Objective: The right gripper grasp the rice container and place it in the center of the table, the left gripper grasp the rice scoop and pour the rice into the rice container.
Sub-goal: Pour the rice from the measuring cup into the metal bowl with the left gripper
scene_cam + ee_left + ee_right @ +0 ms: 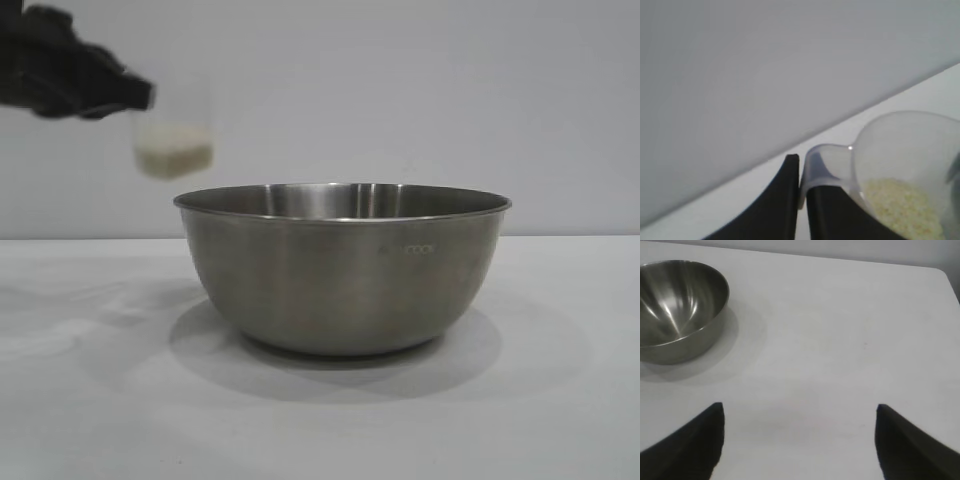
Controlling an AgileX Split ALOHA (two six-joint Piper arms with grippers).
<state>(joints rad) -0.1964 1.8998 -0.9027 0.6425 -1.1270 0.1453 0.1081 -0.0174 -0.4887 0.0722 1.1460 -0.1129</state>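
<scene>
The rice container [345,270], a large steel bowl, stands on the white table [90,400] in the middle of the exterior view and also shows in the right wrist view [677,310]. High at the upper left, my left gripper [140,95] is shut on the handle of the rice scoop [172,135], a frosted cup held in the air beside and above the bowl's left rim. Rice [905,207] lies in the cup's bottom [175,158]. In the left wrist view the gripper [801,167] pinches the scoop's loop handle [822,167]. My right gripper [800,412] hangs open over bare table, away from the bowl.
A plain pale wall stands behind the table. The table's far edge and rounded corner [940,271] show in the right wrist view. White tabletop lies all round the bowl.
</scene>
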